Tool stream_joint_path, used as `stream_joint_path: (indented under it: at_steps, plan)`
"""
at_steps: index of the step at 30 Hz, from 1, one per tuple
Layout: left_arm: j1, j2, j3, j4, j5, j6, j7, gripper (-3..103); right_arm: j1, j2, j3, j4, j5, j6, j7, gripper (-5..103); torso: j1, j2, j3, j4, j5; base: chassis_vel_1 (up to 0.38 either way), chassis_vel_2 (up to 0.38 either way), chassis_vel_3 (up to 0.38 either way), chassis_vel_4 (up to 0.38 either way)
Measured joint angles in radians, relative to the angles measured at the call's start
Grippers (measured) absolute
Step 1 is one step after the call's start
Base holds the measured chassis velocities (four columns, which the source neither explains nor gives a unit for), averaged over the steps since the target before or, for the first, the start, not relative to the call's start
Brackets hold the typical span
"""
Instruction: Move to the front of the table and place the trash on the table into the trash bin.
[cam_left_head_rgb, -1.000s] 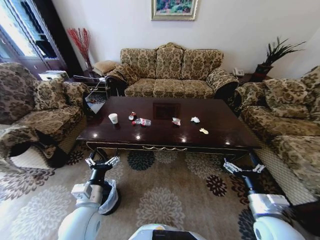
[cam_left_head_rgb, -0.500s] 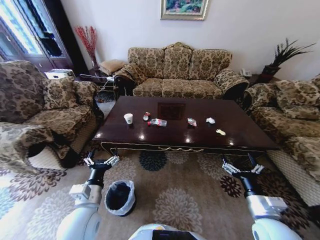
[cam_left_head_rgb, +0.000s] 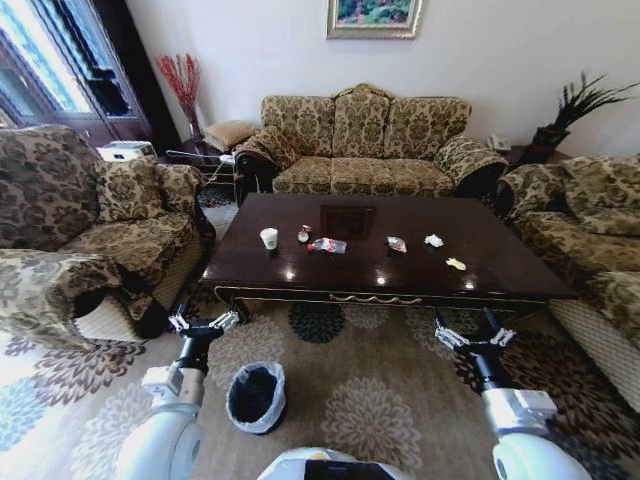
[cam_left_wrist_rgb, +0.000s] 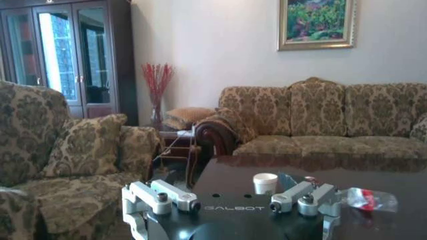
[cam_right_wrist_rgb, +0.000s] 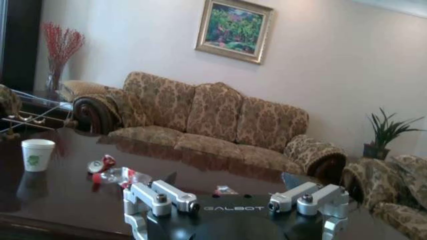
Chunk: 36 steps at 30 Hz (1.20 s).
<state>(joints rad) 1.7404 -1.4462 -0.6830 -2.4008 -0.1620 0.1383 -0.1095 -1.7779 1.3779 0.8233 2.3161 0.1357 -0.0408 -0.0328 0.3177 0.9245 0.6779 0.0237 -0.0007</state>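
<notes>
The dark glossy table (cam_left_head_rgb: 500, 262) stands ahead of me with the trash on it: a white paper cup (cam_left_head_rgb: 269, 238), a clear bottle with a red label (cam_left_head_rgb: 326, 245), a small red-and-white piece (cam_left_head_rgb: 303, 235), a colourful wrapper (cam_left_head_rgb: 397, 244), a white tissue (cam_left_head_rgb: 433, 241) and a yellowish scrap (cam_left_head_rgb: 456, 264). The black trash bin (cam_left_head_rgb: 256, 396) with its white liner sits on the carpet near my left arm. My left gripper (cam_left_head_rgb: 204, 323) and right gripper (cam_left_head_rgb: 469, 334) are both open and empty, held short of the table's front edge. The cup (cam_left_wrist_rgb: 265, 183) (cam_right_wrist_rgb: 37, 154) and bottle (cam_left_wrist_rgb: 368, 199) (cam_right_wrist_rgb: 115, 174) show beyond the fingers.
Patterned sofas surround the table: one at the back (cam_left_head_rgb: 365, 150), an armchair on the left (cam_left_head_rgb: 80, 230) and another sofa on the right (cam_left_head_rgb: 590, 220). A floral carpet (cam_left_head_rgb: 370, 400) covers the floor between me and the table. A glass cabinet (cam_left_wrist_rgb: 67, 55) stands far left.
The whole head view has shifted: the table now sits further right and the trash bin has come into full view by my left arm. Both grippers keep their pose.
</notes>
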Motion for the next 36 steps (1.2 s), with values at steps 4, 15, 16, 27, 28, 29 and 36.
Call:
stream_joint_path:
  at_steps: [4, 15, 16, 27, 28, 29, 36]
  plan:
    - [-0.005, 0.001, 0.000, 0.016, -0.002, 0.006, -0.003, 100, 0.012, -0.001, -0.006, -0.015, 0.018, 0.013, -0.006, 100, 0.000, 0.000, 0.000, 0.0005, 0.0012, 0.300, 0.305, -0.300, -0.281]
    - [-0.007, 0.002, 0.001, 0.025, -0.002, 0.018, -0.012, 100, 0.016, -0.002, -0.010, -0.021, 0.022, 0.015, -0.005, 100, 0.000, 0.000, 0.000, -0.0001, 0.0015, 0.086, 0.061, -0.062, -0.065]
    - [-0.007, 0.002, 0.001, 0.025, -0.002, 0.018, -0.012, 100, 0.016, -0.002, -0.010, -0.021, 0.022, 0.015, -0.005, 100, 0.000, 0.000, 0.000, -0.0001, 0.0014, -0.090, -0.065, 0.017, 0.034]
    - [-0.007, 0.003, 0.000, 0.025, -0.002, 0.018, -0.012, 100, 0.016, -0.002, -0.009, -0.021, 0.023, 0.016, -0.004, 100, 0.000, 0.000, 0.000, 0.0002, 0.0006, -0.016, -0.008, 0.005, 0.006]
    - [-0.007, 0.003, 0.000, 0.025, -0.002, 0.018, -0.012, 100, 0.016, -0.002, -0.009, -0.021, 0.023, 0.016, -0.004, 100, 0.000, 0.000, 0.000, 0.0002, 0.0006, 0.000, 0.000, 0.000, 0.000]
    - [-0.007, 0.003, 0.000, 0.025, -0.003, 0.018, -0.012, 100, 0.016, -0.002, -0.009, -0.021, 0.023, 0.016, -0.004, 100, 0.000, 0.000, 0.000, 0.0001, 0.0010, 0.000, 0.000, 0.000, 0.000]
    - [-0.007, 0.003, 0.000, 0.025, -0.002, 0.018, -0.012, 100, 0.016, -0.002, -0.009, -0.021, 0.023, 0.016, -0.004, 100, 0.000, 0.000, 0.000, 0.0001, 0.0006, 0.000, 0.000, 0.000, 0.000]
